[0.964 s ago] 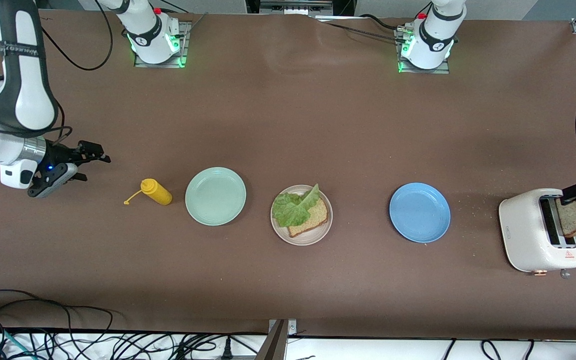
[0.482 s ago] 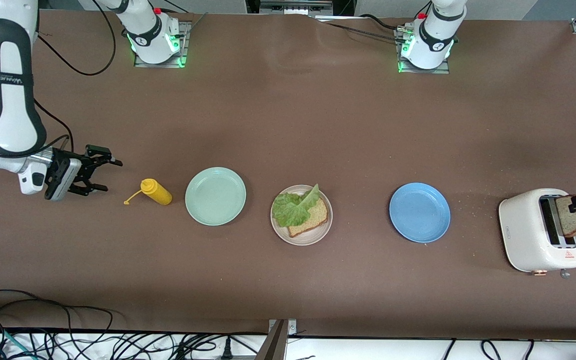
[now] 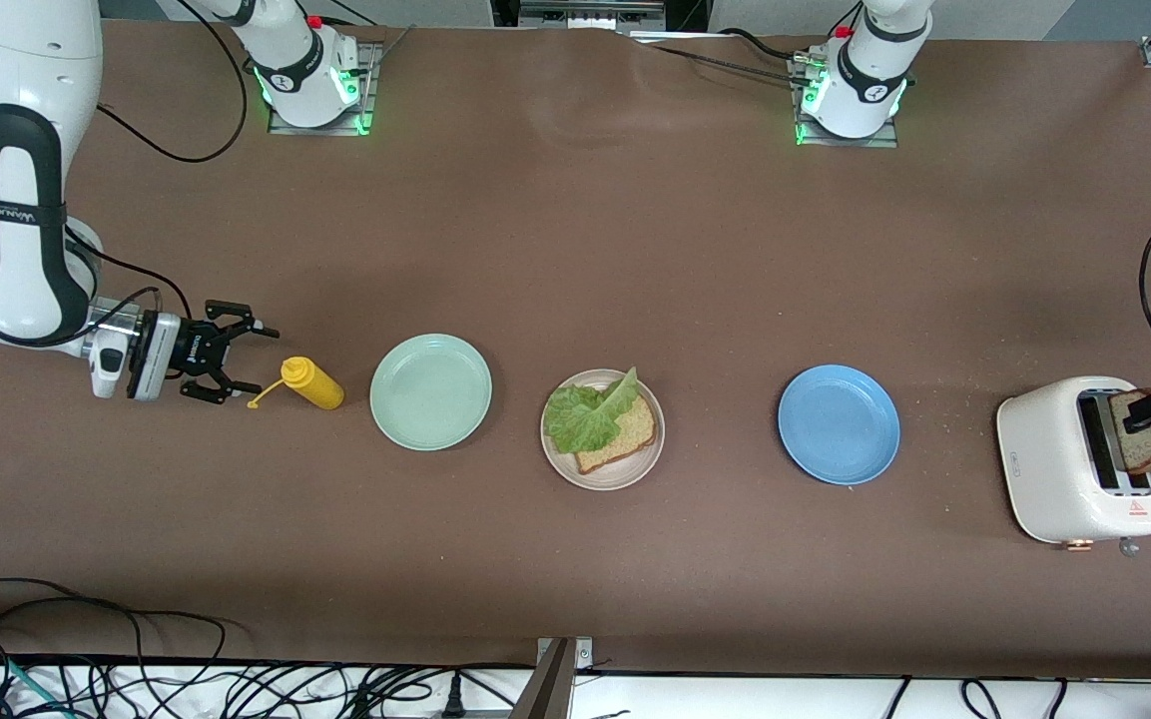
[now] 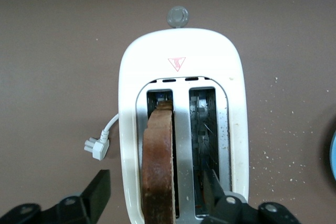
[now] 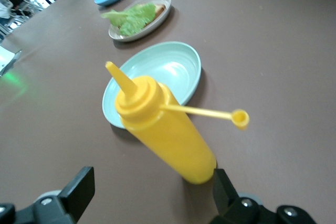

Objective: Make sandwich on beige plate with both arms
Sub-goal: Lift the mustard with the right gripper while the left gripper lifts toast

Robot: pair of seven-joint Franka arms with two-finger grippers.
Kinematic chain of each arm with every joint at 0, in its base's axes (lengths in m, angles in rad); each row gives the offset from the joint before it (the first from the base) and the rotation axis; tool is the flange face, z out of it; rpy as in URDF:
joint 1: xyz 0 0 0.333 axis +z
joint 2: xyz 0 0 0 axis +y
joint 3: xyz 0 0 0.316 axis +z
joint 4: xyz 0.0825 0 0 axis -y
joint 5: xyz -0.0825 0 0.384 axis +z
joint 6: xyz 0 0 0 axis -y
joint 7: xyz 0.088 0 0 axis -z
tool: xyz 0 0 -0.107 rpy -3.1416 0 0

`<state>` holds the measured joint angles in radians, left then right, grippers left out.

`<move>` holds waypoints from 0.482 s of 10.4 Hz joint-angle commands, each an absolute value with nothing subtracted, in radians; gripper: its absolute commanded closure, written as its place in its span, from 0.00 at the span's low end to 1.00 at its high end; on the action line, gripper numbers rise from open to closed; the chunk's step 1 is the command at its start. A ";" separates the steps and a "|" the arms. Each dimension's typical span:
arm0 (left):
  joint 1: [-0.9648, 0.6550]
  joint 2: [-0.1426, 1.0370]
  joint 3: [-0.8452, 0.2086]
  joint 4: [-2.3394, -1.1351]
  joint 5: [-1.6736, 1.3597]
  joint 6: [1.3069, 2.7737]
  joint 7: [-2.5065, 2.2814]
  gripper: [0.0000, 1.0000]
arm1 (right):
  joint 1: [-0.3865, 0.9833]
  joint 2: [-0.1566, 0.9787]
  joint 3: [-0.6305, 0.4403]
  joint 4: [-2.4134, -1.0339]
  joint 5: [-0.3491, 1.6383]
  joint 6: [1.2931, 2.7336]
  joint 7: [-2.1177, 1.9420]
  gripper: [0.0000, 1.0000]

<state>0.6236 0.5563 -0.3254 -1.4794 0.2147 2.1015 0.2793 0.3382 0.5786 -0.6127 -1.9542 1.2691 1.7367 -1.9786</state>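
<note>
Brown table [image 3: 575,250]: left gripper [image 4: 157,203] is straddling the toaster's [image 3: 1064,469] light, crumbly toast slice [image 4: 158,166], best pinched across its faces; right gripper [image 3: 236,359] is gaping at the mustard bottle [image 3: 313,383].

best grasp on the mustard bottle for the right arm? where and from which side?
Grip the yellow mustard bottle across its round body, below the shoulder. It stands upright with cap off, tethered cap dangling sideways, so avoid the nozzle. Come in level from the right arm's end of the table, where the open right end effector already faces it, fingers straddling the body.
</note>
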 commanded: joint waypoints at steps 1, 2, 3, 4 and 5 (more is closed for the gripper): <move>0.637 0.574 -0.334 -1.456 0.219 2.120 0.279 0.57 | 0.325 0.655 -0.598 -1.936 1.408 1.646 -2.115 0.00; 0.637 0.575 -0.334 -1.447 0.221 2.120 0.279 0.73 | 0.327 0.684 -0.595 -1.933 1.466 1.637 -2.173 0.00; 0.637 0.575 -0.334 -1.439 0.221 2.120 0.282 0.85 | 0.327 0.696 -0.577 -1.933 1.503 1.637 -2.234 0.00; 0.637 0.575 -0.334 -1.437 0.219 2.120 0.282 0.95 | 0.324 0.703 -0.565 -1.931 1.522 1.637 -2.262 0.00; 0.637 0.575 -0.334 -1.436 0.221 2.120 0.282 1.00 | 0.324 0.709 -0.563 -1.928 1.531 1.638 -2.266 0.00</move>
